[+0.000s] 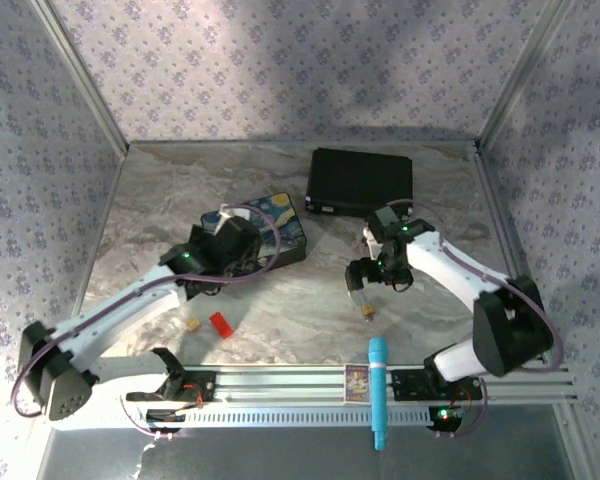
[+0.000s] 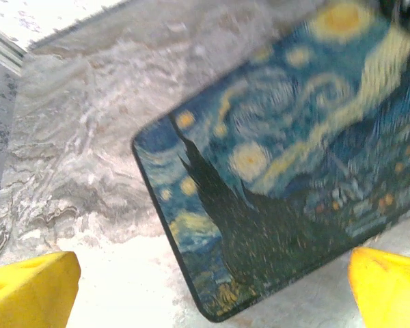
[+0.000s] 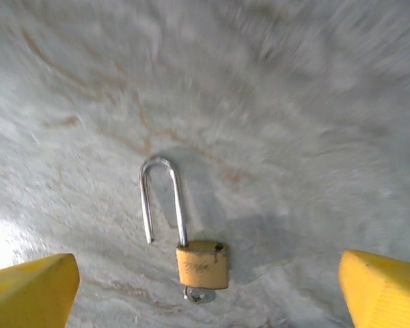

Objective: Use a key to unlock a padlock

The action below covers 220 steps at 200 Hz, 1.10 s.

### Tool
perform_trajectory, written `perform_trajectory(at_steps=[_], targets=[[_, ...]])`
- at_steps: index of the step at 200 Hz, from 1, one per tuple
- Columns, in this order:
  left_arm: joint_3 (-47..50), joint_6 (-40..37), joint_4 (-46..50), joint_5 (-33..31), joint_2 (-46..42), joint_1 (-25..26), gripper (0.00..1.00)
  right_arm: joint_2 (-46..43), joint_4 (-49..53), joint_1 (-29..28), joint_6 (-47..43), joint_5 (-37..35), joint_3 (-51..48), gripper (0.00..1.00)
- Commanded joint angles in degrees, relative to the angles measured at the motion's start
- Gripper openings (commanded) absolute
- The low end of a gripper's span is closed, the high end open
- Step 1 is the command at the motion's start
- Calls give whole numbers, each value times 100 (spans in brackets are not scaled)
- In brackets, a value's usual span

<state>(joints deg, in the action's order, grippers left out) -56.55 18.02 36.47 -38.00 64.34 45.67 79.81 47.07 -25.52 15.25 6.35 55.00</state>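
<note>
On the marble table (image 3: 314, 102), toward 6 o'clock in the right wrist view, we see the padlock (image 3: 202, 265) lying flat. Its shackle (image 3: 160, 198) points to 12 o'clock with one leg free, and the key (image 3: 199, 295) sits at its 6 o'clock end. The right gripper (image 1: 363, 282) hangs above, spread wide and empty. The left gripper (image 1: 232, 245), equally wide and empty, hovers over the painted box (image 2: 294, 171).
</note>
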Motion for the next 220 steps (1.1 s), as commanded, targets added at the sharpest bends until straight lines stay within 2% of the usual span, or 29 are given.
perform_trajectory(at_steps=[1, 26, 49, 71, 99, 127, 142, 171, 181, 195, 220], targets=[[177, 506, -446, 53, -413, -537, 100, -708, -434, 82, 375, -1046, -109, 99], [384, 519, -743, -42, -492, -1389, 100, -1462, -1406, 445, 289, -1414, -651, 99], [1009, 277, -1549, -572, -677, -1973, 100, -2009, -2412, 1006, 312, -1543, -1365, 99], [1613, -136, -2243, -291, -1031, -2570, 100, -2280, -3111, 1510, 182, -1874, -2026, 99], [2166, -734, -2964, -782, -1047, -2824, 100, -2309, -3928, 1991, -423, -2200, -2534, 99], [2664, -483, -3655, -903, -535, -3127, 100, -2305, -5154, 2261, -1116, -2277, -3119, 99], [2923, -613, -4192, -883, -279, -3171, 100, -2281, -5899, 2376, -1143, -2342, -3482, 99], [3470, -484, -5244, 260, 91, -3827, 100, -1993, -7352, 2489, -1182, -2368, -4002, 99], [3489, -574, -5375, 487, 124, -3996, 100, -1855, -7366, 2525, -1215, -2253, -3938, 99], [3728, -886, -6174, 1110, 162, -4195, 100, -1665, -7885, 2521, -1326, -2086, -3999, 99], [3786, -814, -6790, 1887, 433, -4573, 100, -1301, -8527, 2545, -1456, -1958, -4038, 99]])
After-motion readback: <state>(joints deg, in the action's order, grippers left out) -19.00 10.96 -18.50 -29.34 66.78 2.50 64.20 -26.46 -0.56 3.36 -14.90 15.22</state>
